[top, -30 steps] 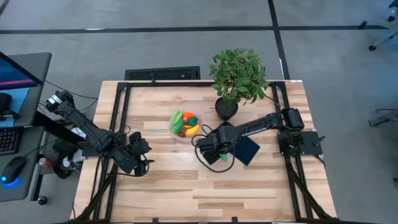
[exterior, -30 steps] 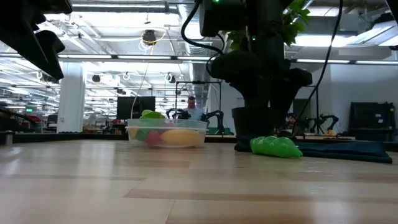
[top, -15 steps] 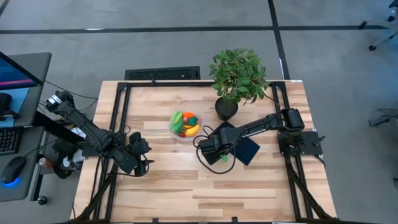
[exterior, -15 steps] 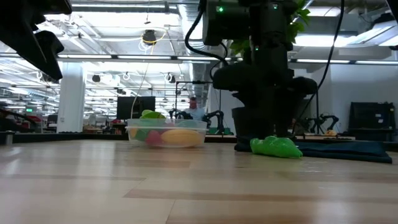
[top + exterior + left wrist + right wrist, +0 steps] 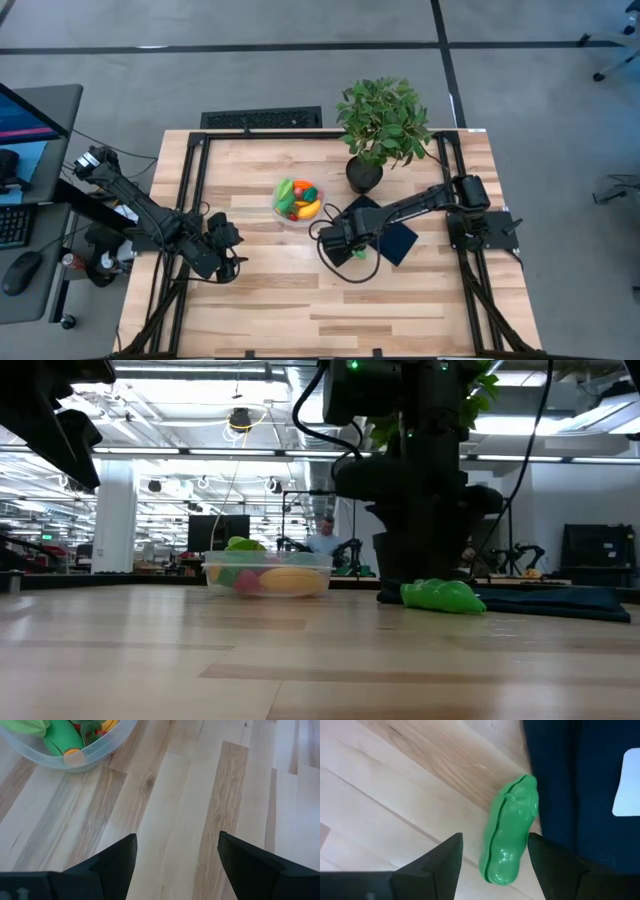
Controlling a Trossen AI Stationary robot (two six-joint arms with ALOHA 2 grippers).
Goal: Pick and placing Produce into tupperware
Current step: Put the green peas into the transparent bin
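The clear round tupperware [image 5: 297, 200] stands mid-table holding several pieces of produce [image 5: 301, 197]: green, orange, yellow and red. One glossy green piece [image 5: 510, 837] lies flat on the wood against the edge of a dark blue flat rectangle [image 5: 580, 795]. My right gripper [image 5: 494, 865] is open just above it, one finger on each side, not touching. In the low view the green piece [image 5: 443, 596] rests on the table under that arm. My left gripper [image 5: 175, 857] is open and waits over bare wood, left of the tupperware [image 5: 90, 755].
A leafy potted plant [image 5: 380, 125] stands at the far edge, behind the right arm. The blue rectangle [image 5: 398, 240] with its white label [image 5: 626, 785] lies right of the green piece. Bare wood stretches along the table's near half. A person shows in the room beyond.
My right gripper has edged slightly toward the table's near edge, over the green piece, with its fingers still apart. The green piece and the tupperware have stayed where they were.
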